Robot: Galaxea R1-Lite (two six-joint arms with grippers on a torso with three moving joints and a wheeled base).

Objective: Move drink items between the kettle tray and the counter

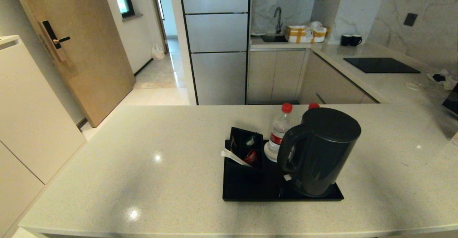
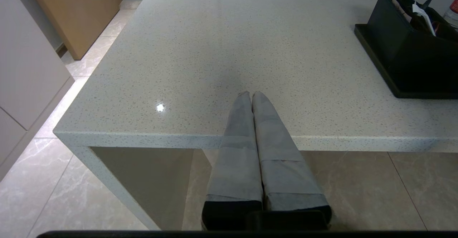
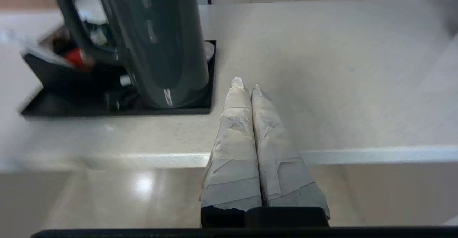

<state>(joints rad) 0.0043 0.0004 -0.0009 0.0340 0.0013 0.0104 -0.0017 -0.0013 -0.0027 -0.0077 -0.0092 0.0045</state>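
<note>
Head view: kettle on tray, no arms. Wrist views only: left gripper and right gripper, fingers pressed together, empty, at tabletop edge.

2nd bottle behind kettle, only red cap shows. Kettle top cut off in right wrist view. Sachet box at kettle's 9 o'clock, blurred there.

Soft indoor light leaves glare spots on the counter; the right wrist view is motion-blurred.
</note>
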